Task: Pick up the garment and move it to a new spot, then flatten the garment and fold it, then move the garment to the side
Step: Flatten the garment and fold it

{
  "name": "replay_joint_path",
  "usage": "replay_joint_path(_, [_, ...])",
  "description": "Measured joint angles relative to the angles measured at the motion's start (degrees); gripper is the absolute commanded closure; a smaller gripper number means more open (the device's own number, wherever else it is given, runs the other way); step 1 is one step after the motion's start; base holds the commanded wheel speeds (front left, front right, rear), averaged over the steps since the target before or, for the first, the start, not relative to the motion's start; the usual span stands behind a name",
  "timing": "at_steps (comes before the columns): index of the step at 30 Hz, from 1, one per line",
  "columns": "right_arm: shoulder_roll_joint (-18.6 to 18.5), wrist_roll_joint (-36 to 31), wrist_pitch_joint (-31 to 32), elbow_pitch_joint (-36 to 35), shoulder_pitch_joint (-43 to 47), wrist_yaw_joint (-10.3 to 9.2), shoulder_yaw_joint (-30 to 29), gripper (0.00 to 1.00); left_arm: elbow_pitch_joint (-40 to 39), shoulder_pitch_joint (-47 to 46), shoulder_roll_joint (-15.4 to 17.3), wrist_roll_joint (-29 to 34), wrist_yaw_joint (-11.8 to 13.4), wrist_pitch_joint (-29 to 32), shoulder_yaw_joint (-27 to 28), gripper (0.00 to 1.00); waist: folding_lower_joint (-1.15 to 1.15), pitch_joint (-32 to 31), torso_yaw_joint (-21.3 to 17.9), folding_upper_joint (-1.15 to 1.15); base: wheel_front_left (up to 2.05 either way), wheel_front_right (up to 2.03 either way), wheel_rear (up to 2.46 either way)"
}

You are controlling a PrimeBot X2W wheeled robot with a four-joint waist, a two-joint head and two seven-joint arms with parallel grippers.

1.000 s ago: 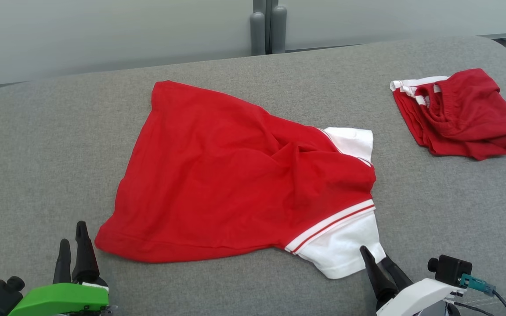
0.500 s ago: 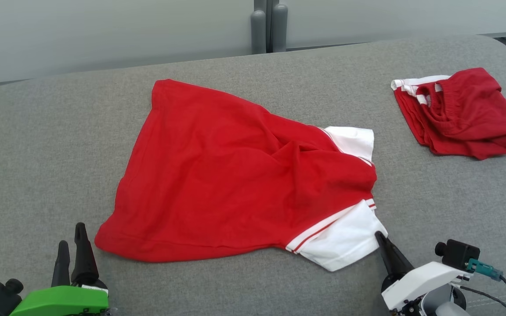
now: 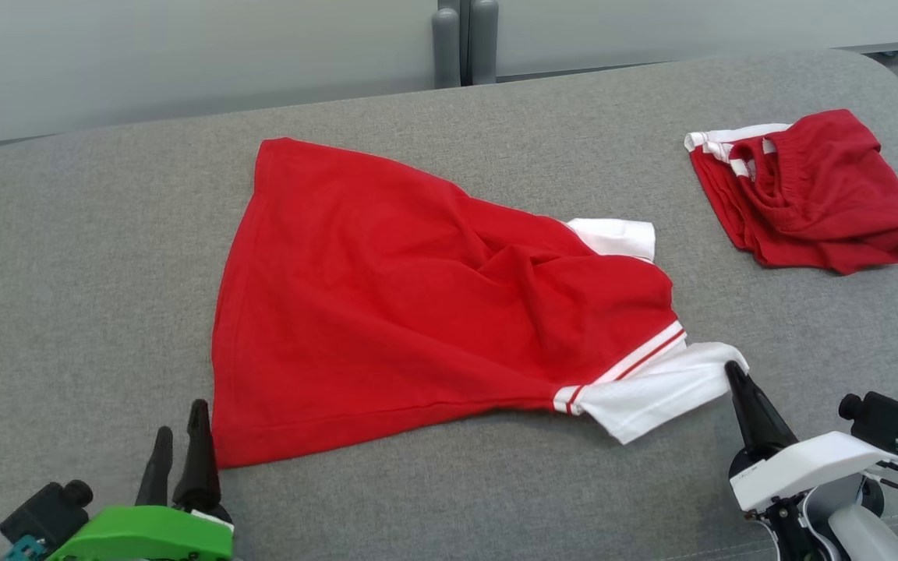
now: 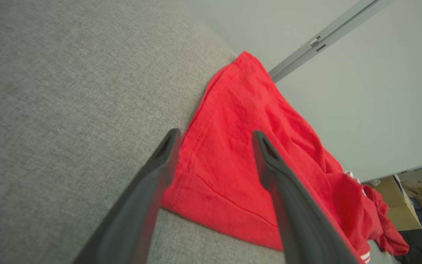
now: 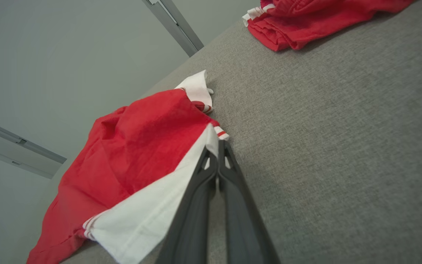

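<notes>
The red short-sleeved cotton shirt with white sleeves (image 3: 433,312) lies roughly in the middle of the grey fabric-covered counter (image 3: 67,273). It is spread out but creased, with a bunched ridge toward its sleeve end. Its long axis runs side to side across the robot's front, with the hem at the robot's left and the two sleeves at its right.

The right claw (image 3: 732,374) is at the shirt's near right corner, pressed together and pinching the cuff of the near white sleeve (image 3: 652,389). That sleeve is drawn out taut and points away from the shirt body, toward the claw.

The left claw (image 3: 181,421) is spread wide and holds nothing. It sits just beside the shirt's near hem corner (image 3: 223,456), on the side closer to the robot. In the left wrist view that corner lies straight ahead, framed between its two fingers.

The left arm is therefore the nearer one to the hem, and the right arm already has the sleeve end. The step looks like flattening. Gripping the hem corner and pulling the two claws apart along the shirt's long axis should stretch the near edge flat.

A second red garment with white trim, folded (image 3: 807,195), lies well beyond the shirt's far right side. It rests directly on the counter, not in any bin.
</notes>
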Motion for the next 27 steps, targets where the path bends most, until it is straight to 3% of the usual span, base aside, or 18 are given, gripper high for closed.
replay_joint_path(6, [0.04,-0.19,0.00,-0.32,1.46,0.00,0.74,1.00,1.16,0.36,3.98,4.16,0.02,5.72,-5.65,0.00,0.00,0.08,-0.18,0.00,0.00,0.00,0.00])
replay_joint_path(13, [0.10,-0.46,0.00,-0.81,2.27,0.00,0.14,1.00,2.60,0.38,7.45,8.27,0.69,8.00,-7.44,0.00,0.00,0.20,0.10,0.00,0.00,0.00,0.00])
replay_joint_path(27, [0.26,-0.98,0.00,-1.60,2.27,0.00,1.59,1.00,7.71,-5.68,7.70,11.59,0.70,11.37,-11.05,0.00,0.00,0.26,0.10,0.00,0.00,0.00,0.00])
